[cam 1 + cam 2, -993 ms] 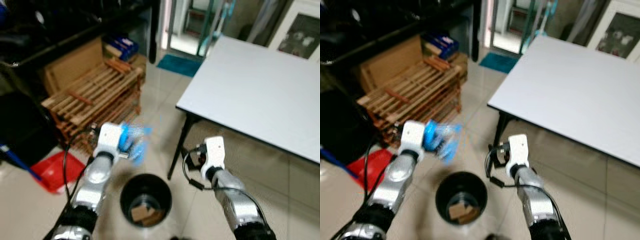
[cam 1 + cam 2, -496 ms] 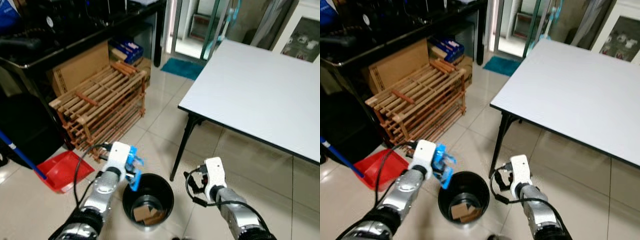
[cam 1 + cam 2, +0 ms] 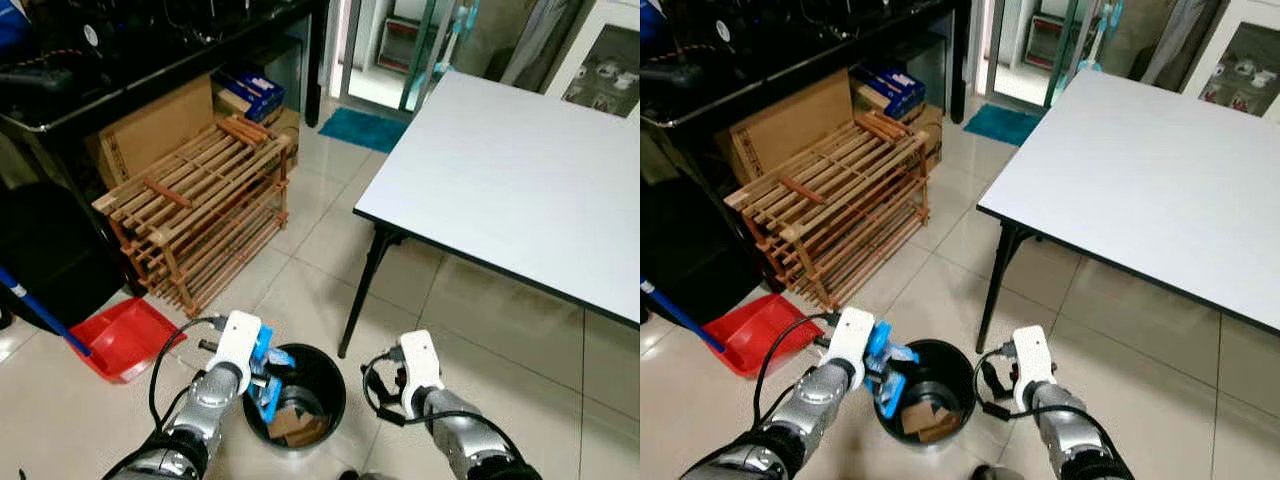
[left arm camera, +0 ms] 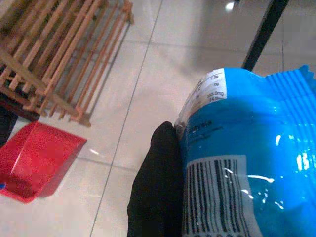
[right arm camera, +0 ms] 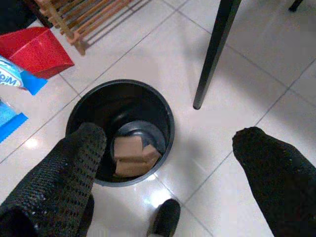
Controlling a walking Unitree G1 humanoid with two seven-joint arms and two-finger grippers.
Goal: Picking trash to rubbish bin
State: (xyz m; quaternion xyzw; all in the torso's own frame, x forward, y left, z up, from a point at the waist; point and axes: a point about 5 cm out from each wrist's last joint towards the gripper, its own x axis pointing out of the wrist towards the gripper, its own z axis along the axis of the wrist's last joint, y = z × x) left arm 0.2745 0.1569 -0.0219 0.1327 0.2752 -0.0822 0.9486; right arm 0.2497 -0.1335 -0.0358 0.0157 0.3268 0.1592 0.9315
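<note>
The left pincer [image 3: 268,372], clamped on a crinkled blue plastic snack wrapper [image 3: 270,378], hangs over the near rim of the round black rubbish bin [image 3: 325,372], release apparently next, while the right pincer [image 5: 168,163] stands wide open and empty beside it.

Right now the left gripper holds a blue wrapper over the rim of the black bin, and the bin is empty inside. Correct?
Not quite. The left gripper does hold the blue wrapper at the black bin's rim, but the bin is not empty: the right wrist view shows brown cardboard pieces at its bottom.
</note>
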